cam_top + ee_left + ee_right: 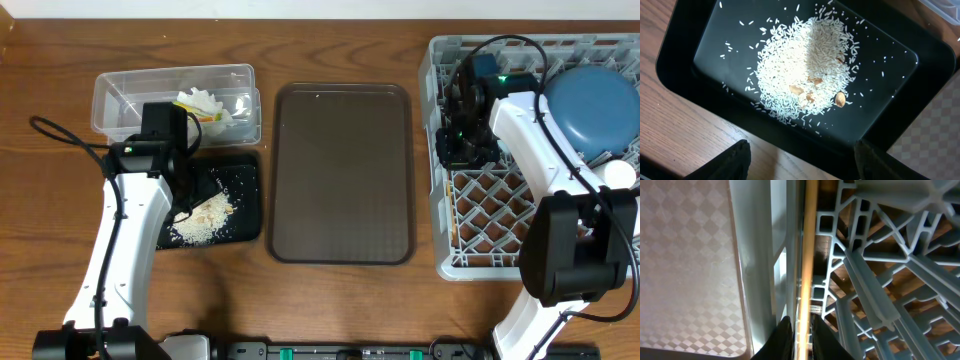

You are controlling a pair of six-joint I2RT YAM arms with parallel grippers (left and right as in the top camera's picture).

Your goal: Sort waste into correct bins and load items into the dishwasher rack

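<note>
The black tray (245,200) holds a heap of rice scraps (205,220), also seen in the left wrist view (805,65) with a few brown bits. My left gripper (800,160) is open and empty over the tray's (705,45) near edge; overhead it is above the tray (182,185). The clear tub (120,95) holds white tissue (205,102). My right gripper (801,325) is opening around wooden chopsticks (809,245) just inside the left wall of the grey rack (880,295); overhead it is at the rack's back left (465,150). The blue dish (590,105) stands in the rack (500,268).
The brown serving tray (340,170) lies between the black tray and the rack; its checkered surface shows in the right wrist view (685,265) and the left wrist view (930,135). A white cup (620,173) sits at the rack's right side.
</note>
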